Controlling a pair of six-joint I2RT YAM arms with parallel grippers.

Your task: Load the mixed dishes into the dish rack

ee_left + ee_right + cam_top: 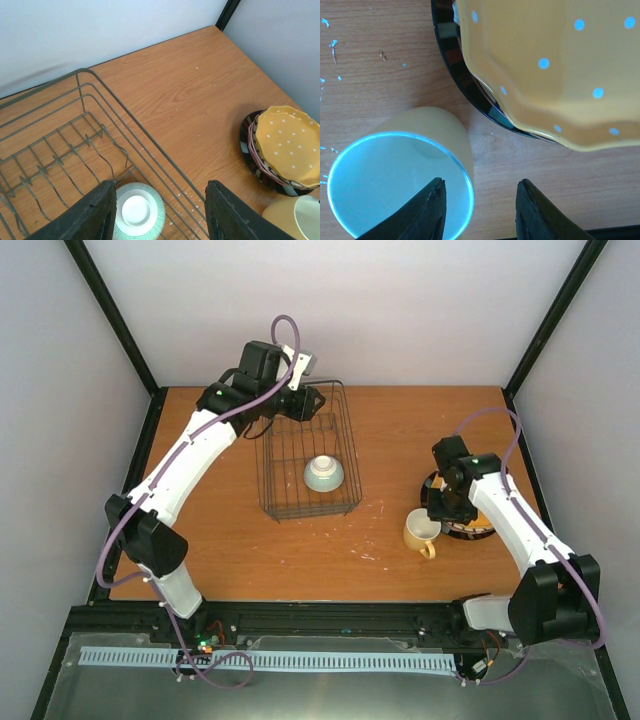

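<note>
Hovering left claw: released; jaws stand well apart and grip nothing; the long side rim of the dish rack runs below the gap
Bowl: upside down on the rack floor, just under and inside this claw's left finger; that finger hides part of it
Dividers: upright wire prongs ahead and to the left of the left claw
Right claw: released; jaws apart, straddling one wall of the mug; one finger over the mug's mouth, the other outside it over the table; a gap shows between the outer finger and the wall
Mug's place: upright on the table, outside the rack, well apart from it
Dotted plate: top of a stack just ahead and to the right of the right claw
Lower plates: dark rim showing under the dotted one; it lies just beside the mug; touching or not, I cannot tell
White specks: scattered on the wood left of the right claw
</note>
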